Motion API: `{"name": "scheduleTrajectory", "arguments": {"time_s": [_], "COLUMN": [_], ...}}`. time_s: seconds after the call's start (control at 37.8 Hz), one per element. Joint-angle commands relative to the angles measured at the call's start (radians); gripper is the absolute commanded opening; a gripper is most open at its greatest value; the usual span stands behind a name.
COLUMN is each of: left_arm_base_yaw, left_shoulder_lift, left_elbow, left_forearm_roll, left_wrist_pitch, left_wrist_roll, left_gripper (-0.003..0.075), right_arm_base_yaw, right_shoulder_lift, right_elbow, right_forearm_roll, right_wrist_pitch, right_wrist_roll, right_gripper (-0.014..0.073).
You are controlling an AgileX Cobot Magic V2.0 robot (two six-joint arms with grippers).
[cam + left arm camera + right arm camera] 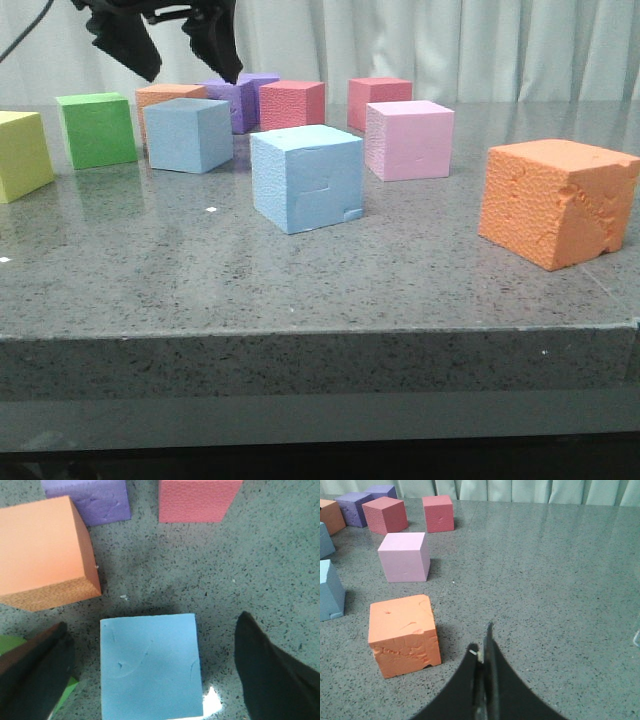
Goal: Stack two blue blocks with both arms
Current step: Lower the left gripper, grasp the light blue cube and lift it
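Observation:
Two sky-blue blocks stand on the table. The smoother blue block (188, 134) is at the back left; it also shows in the left wrist view (150, 666). The scored blue block with a chipped corner (306, 177) stands at the centre, nearer the front, and its edge shows in the right wrist view (330, 591). My left gripper (185, 58) is open, hanging above the smoother block, one finger on each side of it with gaps (155, 667). My right gripper (483, 647) is shut and empty above bare table, right of a large orange block; it is out of the front view.
Around the smoother block: an orange cube (165, 97), a purple cube (240, 100), a green cube (96, 128), a yellow cube (20, 153). Two red cubes (292, 104) and a pink cube (410, 139) stand behind the centre block. A large orange block (555, 200) sits front right.

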Motion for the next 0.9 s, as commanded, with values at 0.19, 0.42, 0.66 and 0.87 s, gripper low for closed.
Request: {"name": "scheduleTrajectory", "arguments": {"time_s": [0.19,0.42,0.66,0.87], "left_arm_base_yaw": [-0.007,-0.007,-0.007,-0.007], "left_shoulder_lift": [-0.011,-0.01,-0.01,-0.01], "left_elbow": [-0.033,-0.033,-0.033,-0.033], "left_forearm_roll": [-0.062,-0.062,-0.062,-0.06], "left_wrist_pitch": [-0.027,-0.012,0.004,0.011], "left_wrist_roll": [-0.008,-0.008,-0.008,-0.008], "left_gripper": [0.0617,0.0617,0.0617,0.0617], "right_arm_base_yaw": [-0.005,-0.005,-0.005,-0.005], "right_shoulder_lift": [0.011,0.011,0.011,0.011], "right_elbow": [-0.024,-0.024,-0.024,-0.024], "right_forearm_roll": [-0.004,-0.004,-0.004,-0.004], "right_wrist_pitch": [-0.079,-0.079,-0.079,-0.079], "right_wrist_roll": [-0.01,-0.01,-0.01,-0.01], "right_gripper": [-0.0067,-0.0067,-0.0067,-0.0067]}}
